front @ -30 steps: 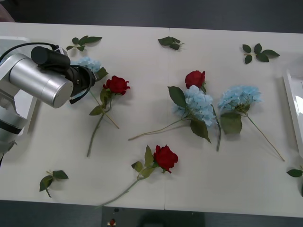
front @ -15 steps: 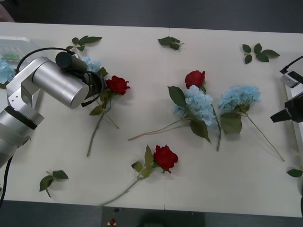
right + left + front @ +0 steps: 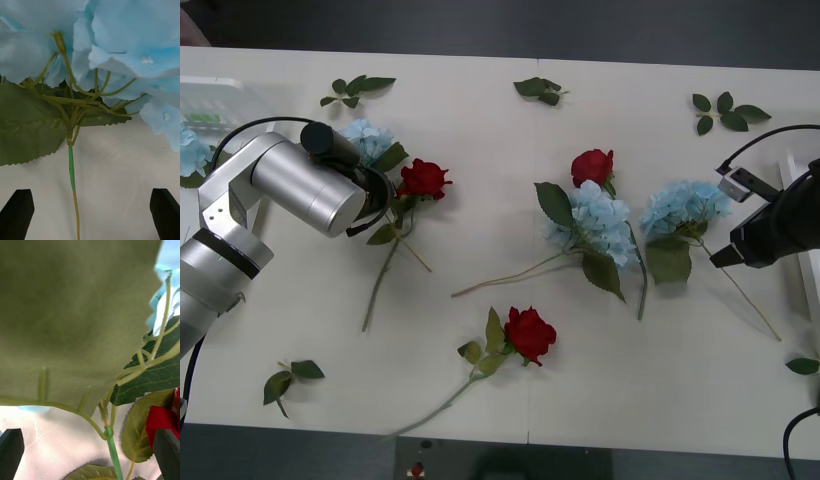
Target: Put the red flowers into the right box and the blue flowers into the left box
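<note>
The white table carries the whole scatter: three red roses, three pale-blue hydrangea clusters and loose leaf sprigs, with the translucent left box at the table's nine o'clock edge — one blue cluster already lies in it — and the white right box at three o'clock.

The left arm reaches in from eight o'clock; its gripper hangs over the blue hydrangea at the table's ten o'clock, beside the left rose. In its wrist view the black fingers stand spread at the two corners, with the green stem running between them, nearer one finger than the other; a large leaf hangs close to the lens.

The right gripper sits at three o'clock, just beside the rightmost blue hydrangea. Its fingers are also wide apart and hold nothing. That stem lies between them, a little off-centre, bloom on the far side — on the table its long axis runs from the bloom toward five o'clock.

So both grasps seem to turn on the same relation: stem straddled, fingers to either side of it. The right arm's hydrangea would have to cross to the far left box, probably the harder carry.
</note>
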Controlling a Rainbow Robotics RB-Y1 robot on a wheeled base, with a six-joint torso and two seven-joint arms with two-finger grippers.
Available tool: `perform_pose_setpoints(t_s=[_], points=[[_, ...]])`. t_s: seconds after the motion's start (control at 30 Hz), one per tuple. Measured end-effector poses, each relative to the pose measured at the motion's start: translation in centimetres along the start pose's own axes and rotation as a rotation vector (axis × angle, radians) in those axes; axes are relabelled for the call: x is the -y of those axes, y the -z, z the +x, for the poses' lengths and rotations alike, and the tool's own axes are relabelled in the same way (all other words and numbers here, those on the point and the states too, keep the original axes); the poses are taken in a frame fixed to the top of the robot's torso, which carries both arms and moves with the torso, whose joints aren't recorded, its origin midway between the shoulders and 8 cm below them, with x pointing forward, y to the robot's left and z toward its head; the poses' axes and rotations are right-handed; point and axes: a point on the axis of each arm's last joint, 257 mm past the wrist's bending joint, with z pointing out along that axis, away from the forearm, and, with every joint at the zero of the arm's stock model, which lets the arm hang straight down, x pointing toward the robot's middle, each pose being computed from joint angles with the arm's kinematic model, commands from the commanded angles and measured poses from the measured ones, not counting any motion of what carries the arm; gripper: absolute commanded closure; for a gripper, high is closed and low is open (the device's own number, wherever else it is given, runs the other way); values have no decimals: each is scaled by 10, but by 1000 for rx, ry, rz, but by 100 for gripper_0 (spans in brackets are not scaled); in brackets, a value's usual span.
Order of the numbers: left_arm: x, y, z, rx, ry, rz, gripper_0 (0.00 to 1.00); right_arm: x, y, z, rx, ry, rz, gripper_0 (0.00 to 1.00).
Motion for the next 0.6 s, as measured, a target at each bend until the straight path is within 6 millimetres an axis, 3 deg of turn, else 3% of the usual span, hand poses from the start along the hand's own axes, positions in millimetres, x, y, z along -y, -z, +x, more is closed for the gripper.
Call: perform_pose_setpoints(t_s=[0.07,0.13,0.3,0.4,0.47,0.6], points=[[-2,-1,0,0,0,-5,5,-3,-5,4,-10,6,-1,10],[-5,-2,0,2,0,-12,20,-5,-9,10,-18,6,-2,10],[-8,-3,-3,19,-17,-27,69,-8,-15,24,-36,-7,-12,10],[-5,-5,0,22,-32,-24,89,-11,-18,27,-41,-10,-17,9],[-4,-6,3,19,-41,-25,99,-14,-22,27,-44,-8,-19,10],[-4,-6,4,17,-44,-25,100,-24,-28,22,-36,-7,-37,10]])
